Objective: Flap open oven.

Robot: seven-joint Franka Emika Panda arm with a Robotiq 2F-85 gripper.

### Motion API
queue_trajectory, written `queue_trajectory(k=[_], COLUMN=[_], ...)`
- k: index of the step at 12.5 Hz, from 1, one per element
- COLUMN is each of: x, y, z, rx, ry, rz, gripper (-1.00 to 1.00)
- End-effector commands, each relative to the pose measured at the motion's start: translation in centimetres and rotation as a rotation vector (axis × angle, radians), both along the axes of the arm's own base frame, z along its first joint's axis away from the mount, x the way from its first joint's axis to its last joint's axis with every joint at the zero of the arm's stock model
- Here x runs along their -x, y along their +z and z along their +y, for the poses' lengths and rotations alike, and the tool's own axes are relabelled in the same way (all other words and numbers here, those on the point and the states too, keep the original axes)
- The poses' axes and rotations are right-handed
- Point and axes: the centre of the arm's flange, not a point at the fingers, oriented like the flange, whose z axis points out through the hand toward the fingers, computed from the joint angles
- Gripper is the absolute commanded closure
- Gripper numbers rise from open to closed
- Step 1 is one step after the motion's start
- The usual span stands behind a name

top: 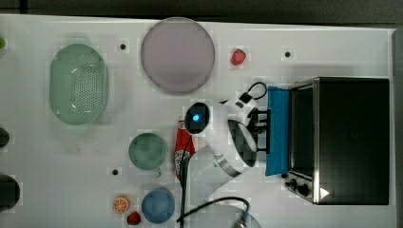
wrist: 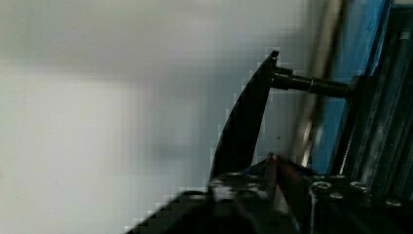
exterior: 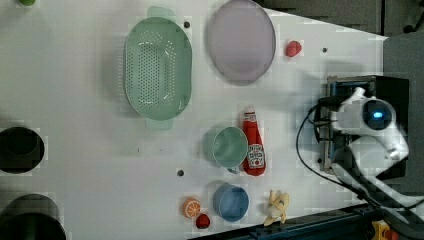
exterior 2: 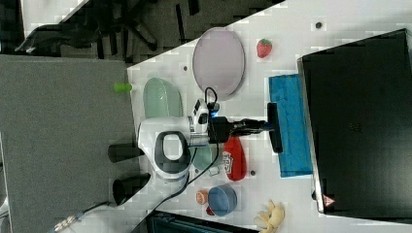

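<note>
— Looking at the oven (top: pixel 351 137), how far along is the opening?

— Well under way, I judge. The oven sits at the top view's right end of the white bench (top: pixel 71 156), with its black top facing the camera. Its blue glass door (top: pixel 278 130) no longer stands flush with the silver frame: in the top view it shows as a blue band sticking out toward the arm, which suggests it has swung partway down on its bottom hinge.

— And the end effector?

— The end effector (exterior 2: pixel 265 125) is right at the dark bar handle (exterior 2: pixel 275 127). In the right view the black fingers reach the bar near its middle. In the wrist view the handle (wrist: pixel 246 131) runs as a dark curved bar held off the door by a metal post, with the fingers at its base. They seem to be around the bar, but whether they clamp it or only hook it I cannot tell.

— So what is left?

— The door looks tilted, not lying flat. I judge that the rest is to carry the handle farther out and down until the door rests fully open, then let go.

— Anything in the way?

— The ketchup bottle (top: pixel 182 148) lies by the arm's base, near the green cup (top: pixel 148 151), apart from the door's swing.
</note>
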Motion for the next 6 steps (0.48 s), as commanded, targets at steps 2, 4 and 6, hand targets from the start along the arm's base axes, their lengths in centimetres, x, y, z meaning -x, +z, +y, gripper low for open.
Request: queue_trajectory(k=[2,4,6], x=[1.0,1.0,0.9], y=[-3.5,-5.2,-7.1], z=[3.5,4.7,5.3], rx=[0.144,0.188,0.194], ry=[-0.141,-0.152,-0.136], rz=[-0.108,-0.123,-0.1], gripper=[0.65,0.65,0.65])
